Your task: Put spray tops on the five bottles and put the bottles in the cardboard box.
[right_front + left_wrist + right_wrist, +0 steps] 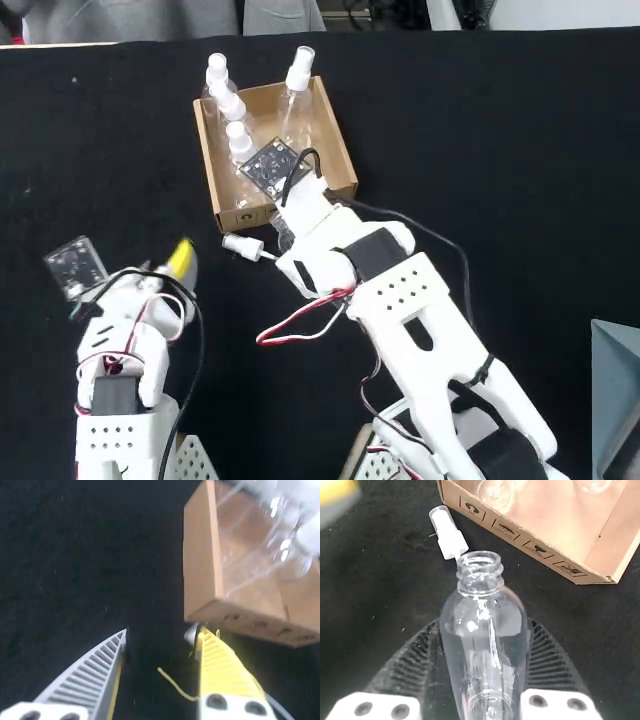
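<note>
Right end effector (485, 635) grips bottle (482, 595) near cardboard box (530, 545) edge; left end effector (162, 635) wide.

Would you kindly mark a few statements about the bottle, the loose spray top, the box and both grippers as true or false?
1. The clear plastic bottle in the right gripper has no spray top. True.
2. The white spray top lies inside the brown cardboard box. False: it lies on the black table beside the box.
3. The left gripper is open and empty. True.
4. The box is empty. False: it holds capped bottles.
</note>
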Motion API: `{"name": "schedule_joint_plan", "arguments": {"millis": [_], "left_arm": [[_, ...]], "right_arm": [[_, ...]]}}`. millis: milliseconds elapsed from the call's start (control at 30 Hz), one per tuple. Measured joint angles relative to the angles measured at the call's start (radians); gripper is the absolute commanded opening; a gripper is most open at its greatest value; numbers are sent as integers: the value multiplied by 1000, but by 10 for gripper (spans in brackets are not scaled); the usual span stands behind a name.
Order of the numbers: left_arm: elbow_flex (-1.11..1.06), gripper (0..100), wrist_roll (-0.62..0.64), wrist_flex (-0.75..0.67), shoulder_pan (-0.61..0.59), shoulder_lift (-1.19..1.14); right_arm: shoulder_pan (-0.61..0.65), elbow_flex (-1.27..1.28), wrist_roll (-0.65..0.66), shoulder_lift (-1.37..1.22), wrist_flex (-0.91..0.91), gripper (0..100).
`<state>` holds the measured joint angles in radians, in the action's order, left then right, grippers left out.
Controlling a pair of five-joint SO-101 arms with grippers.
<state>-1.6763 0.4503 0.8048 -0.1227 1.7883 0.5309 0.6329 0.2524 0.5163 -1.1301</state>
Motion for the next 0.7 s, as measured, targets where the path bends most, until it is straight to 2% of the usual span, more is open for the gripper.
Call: {"name": "schedule_joint_plan", "arguments": {"millis": [100, 300, 700], "left_arm": [[5, 199, -8, 34, 18, 0], [12, 70, -8, 41, 61, 0], [60, 75, -8, 41, 147, 2]], "right_arm": [[0, 0, 0, 0, 3, 138], [-57, 0, 0, 0, 3, 138], [-63, 0, 0, 0, 25, 138]]}}
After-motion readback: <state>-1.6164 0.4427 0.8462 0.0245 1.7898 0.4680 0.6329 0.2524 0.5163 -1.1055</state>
